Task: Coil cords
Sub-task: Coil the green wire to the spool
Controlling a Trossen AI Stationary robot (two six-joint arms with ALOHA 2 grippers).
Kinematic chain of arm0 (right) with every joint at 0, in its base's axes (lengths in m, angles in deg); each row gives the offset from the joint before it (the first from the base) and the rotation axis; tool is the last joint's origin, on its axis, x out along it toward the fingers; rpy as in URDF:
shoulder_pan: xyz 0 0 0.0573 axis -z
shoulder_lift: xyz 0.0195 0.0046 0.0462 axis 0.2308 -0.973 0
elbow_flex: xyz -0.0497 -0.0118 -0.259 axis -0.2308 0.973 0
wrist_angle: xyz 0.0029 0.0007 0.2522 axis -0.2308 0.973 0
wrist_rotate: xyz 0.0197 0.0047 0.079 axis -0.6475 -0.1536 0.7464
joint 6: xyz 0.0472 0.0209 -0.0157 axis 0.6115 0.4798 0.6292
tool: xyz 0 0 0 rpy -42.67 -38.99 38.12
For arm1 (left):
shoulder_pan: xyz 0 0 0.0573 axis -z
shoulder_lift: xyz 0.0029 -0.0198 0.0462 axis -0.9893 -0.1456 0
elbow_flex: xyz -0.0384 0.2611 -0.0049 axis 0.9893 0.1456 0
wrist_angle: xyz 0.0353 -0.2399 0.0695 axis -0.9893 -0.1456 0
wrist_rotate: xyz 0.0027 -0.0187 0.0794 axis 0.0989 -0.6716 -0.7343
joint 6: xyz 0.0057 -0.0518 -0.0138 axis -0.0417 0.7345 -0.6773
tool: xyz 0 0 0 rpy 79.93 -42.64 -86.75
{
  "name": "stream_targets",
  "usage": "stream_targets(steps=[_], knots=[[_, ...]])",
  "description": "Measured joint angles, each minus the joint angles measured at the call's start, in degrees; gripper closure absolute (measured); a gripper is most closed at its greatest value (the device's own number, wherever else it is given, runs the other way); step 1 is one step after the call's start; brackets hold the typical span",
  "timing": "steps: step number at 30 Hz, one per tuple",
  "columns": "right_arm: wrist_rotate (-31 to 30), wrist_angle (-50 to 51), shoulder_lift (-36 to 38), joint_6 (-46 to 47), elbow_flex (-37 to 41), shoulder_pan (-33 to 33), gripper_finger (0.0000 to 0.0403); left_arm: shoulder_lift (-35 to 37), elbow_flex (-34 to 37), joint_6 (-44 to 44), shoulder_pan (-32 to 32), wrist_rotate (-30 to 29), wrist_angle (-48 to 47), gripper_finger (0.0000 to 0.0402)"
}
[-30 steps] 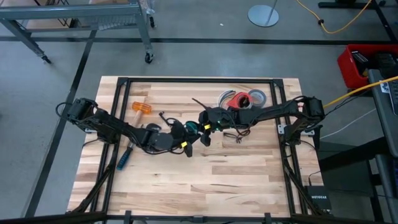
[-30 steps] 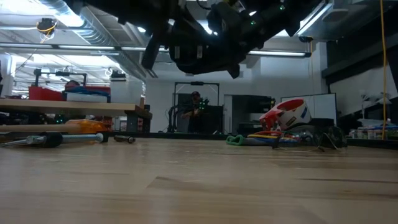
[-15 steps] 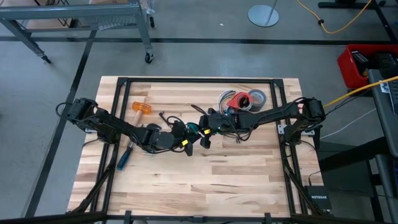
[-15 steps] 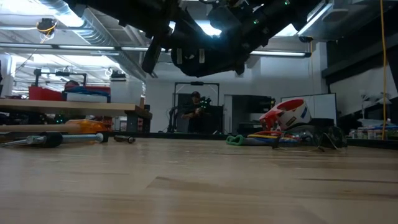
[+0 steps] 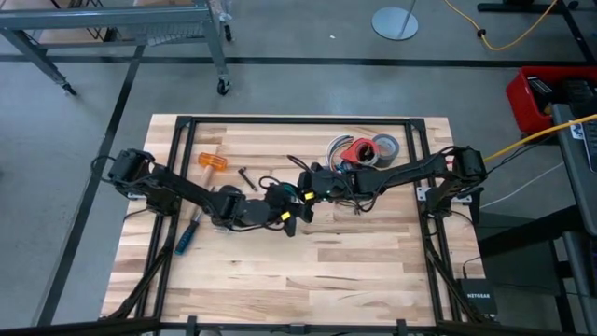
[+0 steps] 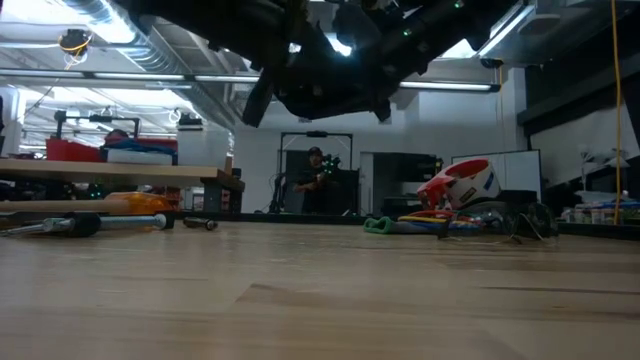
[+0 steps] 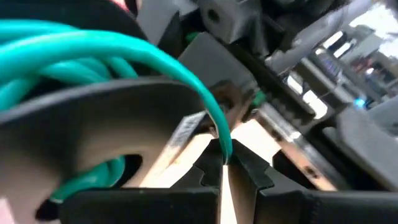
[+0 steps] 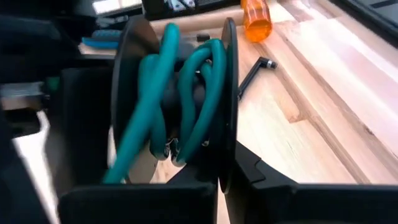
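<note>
At the middle of the table (image 5: pixel 280 271), the two arms meet above the boards. Left of that meeting point lie the orange-headed mallet (image 5: pixel 212 161) and a blue-handled screwdriver (image 5: pixel 186 240); the left gripper (image 5: pixel 291 217) reaches in beside the right one, its fingers pressed together on a strand of the teal cord (image 7: pixel 93 50). The right gripper (image 5: pixel 306 183) carries a dark spool (image 8: pixel 180 106) between its fingers, pinched at the flange, with the teal cord (image 8: pixel 186 87) wound in loose turns around the hub. Right of the spool sit the red and grey tape rolls (image 5: pixel 364 149) and a thin black cord (image 5: pixel 354 201) on the wood. To wind well, the left gripper should probably keep light tension and feed each turn beside the last, so that none slips over a flange.
</note>
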Motion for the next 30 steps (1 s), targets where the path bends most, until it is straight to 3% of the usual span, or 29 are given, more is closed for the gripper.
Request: stream_targets(steps=[17,25,30], knots=[[7.6,-0.4,1.4,0.5,0.0,0.2,0.0395,0.0,-1.1,-2.2,2.5,0.2,-10.1,0.0400],[18.4,3.2,3.7,0.6,0.0,1.4,0.0395,0.0,-1.1,-5.5,6.0,-1.3,-14.8,0.0400],[28.6,6.1,4.6,0.6,0.0,2.8,0.0395,0.1,-1.1,-5.9,8.8,-5.9,-17.3,0.0400]])
